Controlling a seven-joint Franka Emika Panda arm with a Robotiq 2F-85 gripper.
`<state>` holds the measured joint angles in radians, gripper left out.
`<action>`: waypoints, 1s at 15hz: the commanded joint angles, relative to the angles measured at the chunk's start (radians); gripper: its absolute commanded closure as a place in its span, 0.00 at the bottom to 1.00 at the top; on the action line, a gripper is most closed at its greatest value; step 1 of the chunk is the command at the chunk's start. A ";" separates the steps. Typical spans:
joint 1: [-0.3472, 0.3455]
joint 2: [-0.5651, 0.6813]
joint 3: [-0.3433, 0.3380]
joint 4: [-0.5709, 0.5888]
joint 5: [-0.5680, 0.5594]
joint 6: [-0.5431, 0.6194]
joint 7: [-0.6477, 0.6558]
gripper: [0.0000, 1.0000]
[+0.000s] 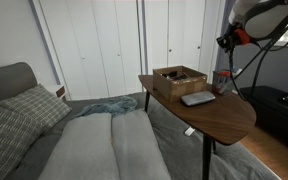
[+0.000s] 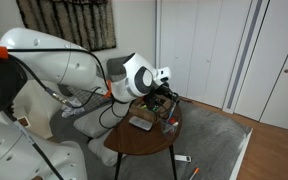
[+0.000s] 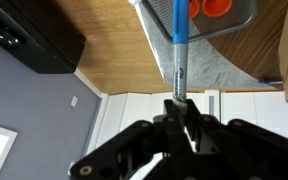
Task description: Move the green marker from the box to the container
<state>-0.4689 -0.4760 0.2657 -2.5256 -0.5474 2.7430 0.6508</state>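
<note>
Above the table [image 1: 224, 115], the gripper [image 3: 181, 108] is clamped on the green marker [image 3: 179, 45], which is clear of the box [image 1: 179, 77] and points at the container [image 3: 239, 18]. The marker looks off the cup's centre. Lowering could hit the rim and tip the cup, or releasing could drop the marker outside.

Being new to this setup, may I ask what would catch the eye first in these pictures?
The large white robot arm fills the foreground in an exterior view, reaching over a small wooden table. In the wrist view the claw is shut on a marker. A brown box sits on the table.
</note>
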 commanded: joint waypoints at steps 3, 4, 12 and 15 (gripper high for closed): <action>-0.069 0.026 0.120 -0.020 -0.099 0.020 0.159 0.97; -0.078 0.029 0.134 -0.018 -0.110 0.024 0.172 0.97; -0.088 0.000 0.160 -0.028 -0.092 0.008 0.177 0.42; 0.095 -0.011 -0.008 -0.045 0.051 0.084 0.079 0.21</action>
<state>-0.5329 -0.4580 0.4037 -2.5473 -0.6022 2.7609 0.7957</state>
